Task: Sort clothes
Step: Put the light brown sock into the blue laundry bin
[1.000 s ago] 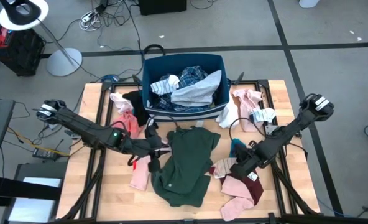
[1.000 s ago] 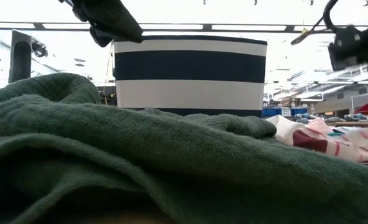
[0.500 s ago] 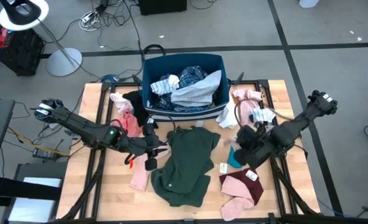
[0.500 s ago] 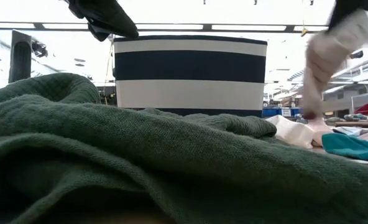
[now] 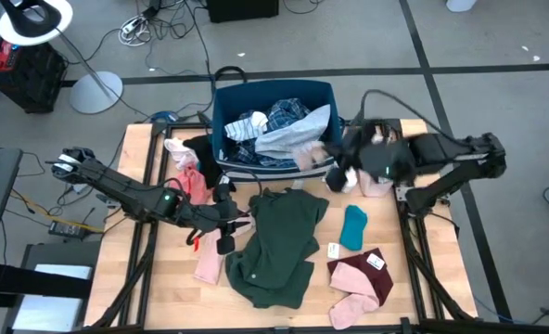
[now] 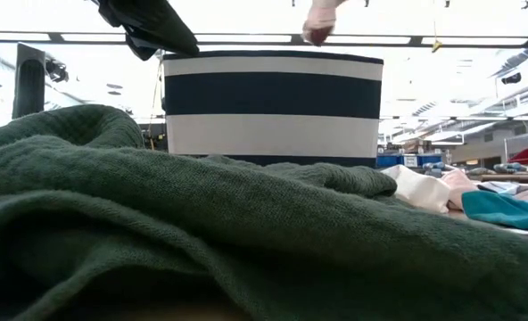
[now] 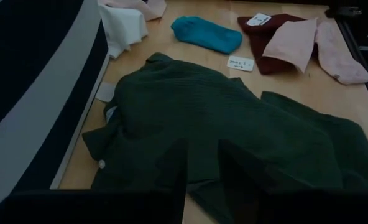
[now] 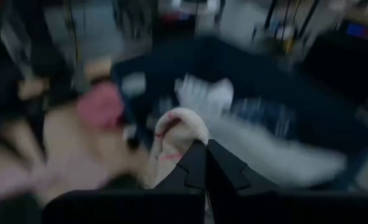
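My right pincer (image 5: 341, 160) grips a pale garment (image 8: 178, 134) at the bin's (image 5: 221, 102) rim; left pincer (image 5: 226, 215) half-open beside the green top (image 5: 279, 241).

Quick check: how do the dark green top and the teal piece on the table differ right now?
The dark green top is large, spread out and rumpled; the teal piece is small and compact. The green top lies mid-table just in front of the bin; the teal piece lies to its right. Both rest loose on the table, ungripped.
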Available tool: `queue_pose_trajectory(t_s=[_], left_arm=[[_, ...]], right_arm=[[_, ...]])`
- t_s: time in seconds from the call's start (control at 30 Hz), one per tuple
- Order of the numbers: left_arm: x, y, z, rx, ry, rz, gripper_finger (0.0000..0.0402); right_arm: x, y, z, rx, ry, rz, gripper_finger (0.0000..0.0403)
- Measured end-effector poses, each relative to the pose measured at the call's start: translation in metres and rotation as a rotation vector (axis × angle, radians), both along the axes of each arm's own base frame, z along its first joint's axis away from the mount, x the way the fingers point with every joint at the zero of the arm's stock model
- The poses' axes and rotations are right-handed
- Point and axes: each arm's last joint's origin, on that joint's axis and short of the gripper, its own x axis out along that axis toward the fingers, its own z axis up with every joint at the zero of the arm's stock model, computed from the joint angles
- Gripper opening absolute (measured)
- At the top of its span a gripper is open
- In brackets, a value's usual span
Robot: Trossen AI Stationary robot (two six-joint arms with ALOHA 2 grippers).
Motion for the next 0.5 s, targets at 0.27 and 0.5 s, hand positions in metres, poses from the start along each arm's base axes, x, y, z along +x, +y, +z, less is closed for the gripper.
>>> queue_pose_trajectory(t_s=[0.27, 0.5], left_arm=[[0.0, 0.0, 0.0, 0.0, 0.001, -0.001, 0.0094], [-0.001, 0.0, -0.001, 0.005, 0.015, 0.0, 0.0094]], right_arm=[[0.019, -0.052, 0.023, -0.131, -0.156, -0.072, 0.0006], [0.047, -0.098, -0.006, -0.1, -0.014, -0.136, 0.0012]])
